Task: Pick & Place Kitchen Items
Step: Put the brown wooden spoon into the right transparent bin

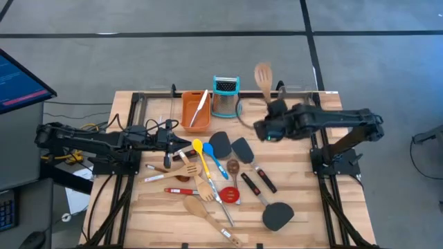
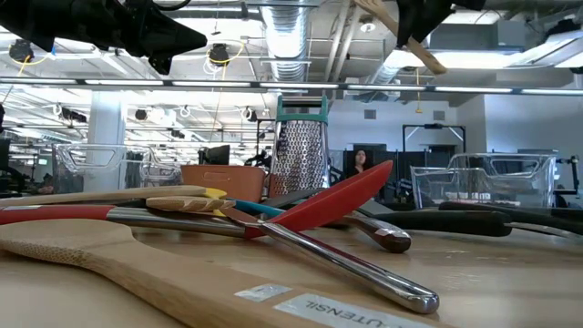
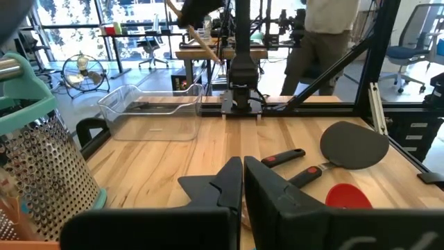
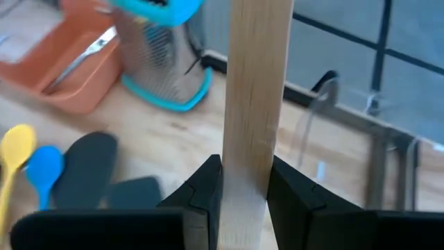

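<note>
My right gripper (image 1: 271, 117) is shut on a wooden spoon (image 1: 264, 77), high above the table's far right part; the spoon also shows at the top of the low view (image 2: 414, 44). My left gripper (image 1: 174, 142) hovers shut and empty over the left of the table, beside the pile of utensils; its fingers (image 3: 243, 182) are together. The pile (image 1: 214, 173) lies on the table's middle: wooden spoons, black turners (image 1: 277, 216), a yellow spoon (image 1: 199, 149), a blue spoon (image 1: 209, 151) and a red spoon (image 1: 230, 195). My right gripper pinches the wooden spoon's flat handle (image 4: 250, 163) between its two fingers (image 4: 205, 189), which lie across it. The spoon is lifted clear of the table and tilted, with its bowl (image 1: 262, 72) toward the table's far edge and its handle end (image 2: 435, 66) sticking out below the gripper.
An orange tray (image 1: 188, 116) with one utensil (image 1: 201, 107) in it stands at the far middle, next to a steel grater with a teal top (image 1: 225, 97). A clear plastic bin (image 3: 149, 111) stands at the far right. A person stands beyond the table in the left wrist view.
</note>
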Controlling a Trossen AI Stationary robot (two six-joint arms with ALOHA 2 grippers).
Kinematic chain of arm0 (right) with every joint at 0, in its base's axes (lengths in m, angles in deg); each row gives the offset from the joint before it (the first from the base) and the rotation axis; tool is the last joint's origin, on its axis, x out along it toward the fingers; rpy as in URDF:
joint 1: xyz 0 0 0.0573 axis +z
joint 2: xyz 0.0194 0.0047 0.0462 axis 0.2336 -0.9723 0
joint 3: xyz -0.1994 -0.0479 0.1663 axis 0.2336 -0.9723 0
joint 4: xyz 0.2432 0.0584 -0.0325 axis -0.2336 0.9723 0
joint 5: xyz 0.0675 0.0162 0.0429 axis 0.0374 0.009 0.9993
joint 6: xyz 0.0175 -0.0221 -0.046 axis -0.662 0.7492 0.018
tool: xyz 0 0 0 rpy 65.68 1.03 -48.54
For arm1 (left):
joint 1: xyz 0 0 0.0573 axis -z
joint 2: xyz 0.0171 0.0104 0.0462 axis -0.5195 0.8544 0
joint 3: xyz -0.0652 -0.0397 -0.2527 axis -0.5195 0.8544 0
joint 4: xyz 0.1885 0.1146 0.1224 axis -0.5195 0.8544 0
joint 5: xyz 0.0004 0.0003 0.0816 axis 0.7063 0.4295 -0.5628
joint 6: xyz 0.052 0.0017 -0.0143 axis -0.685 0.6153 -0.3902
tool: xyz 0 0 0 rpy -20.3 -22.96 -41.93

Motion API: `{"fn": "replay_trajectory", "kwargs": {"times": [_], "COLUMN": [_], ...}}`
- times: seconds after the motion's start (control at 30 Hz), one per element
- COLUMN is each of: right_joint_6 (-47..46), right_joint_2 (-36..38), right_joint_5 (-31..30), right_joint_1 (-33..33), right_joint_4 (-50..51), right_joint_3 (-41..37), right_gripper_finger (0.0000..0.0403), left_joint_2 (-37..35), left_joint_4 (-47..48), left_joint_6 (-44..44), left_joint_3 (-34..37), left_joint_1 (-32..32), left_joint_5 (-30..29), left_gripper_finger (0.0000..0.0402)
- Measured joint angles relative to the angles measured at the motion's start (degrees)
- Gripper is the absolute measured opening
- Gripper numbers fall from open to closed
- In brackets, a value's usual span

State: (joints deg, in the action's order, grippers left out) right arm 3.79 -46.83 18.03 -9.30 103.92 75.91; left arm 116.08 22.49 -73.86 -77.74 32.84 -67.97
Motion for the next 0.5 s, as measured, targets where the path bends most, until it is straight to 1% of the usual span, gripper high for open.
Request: {"fn": "replay_trajectory", "kwargs": {"times": [0.23, 0.4, 0.5], "right_joint_6": [7.92, 12.11, 14.57], "right_joint_2": [2.42, 2.78, 2.39], "right_joint_5": [-0.07, -2.42, -2.81], "right_joint_1": [-9.66, -16.42, -20.09], "right_joint_4": [0.4, 0.46, 0.45], "right_joint_3": [0.0, 0.0, -0.1], "right_gripper_finger": [0.0078, 0.0078, 0.0078], "left_joint_2": [0.0, 0.0, 0.0], "left_joint_4": [0.0, 0.0, 0.0], "left_joint_6": [0.0, -0.02, -0.02], "left_joint_3": [-0.01, 0.0, 0.0], "left_joint_1": [0.0, 0.0, 0.0], "left_joint_5": [-0.02, 0.0, 0.0], "left_gripper_finger": [0.0002, 0.0002, 0.0002]}}
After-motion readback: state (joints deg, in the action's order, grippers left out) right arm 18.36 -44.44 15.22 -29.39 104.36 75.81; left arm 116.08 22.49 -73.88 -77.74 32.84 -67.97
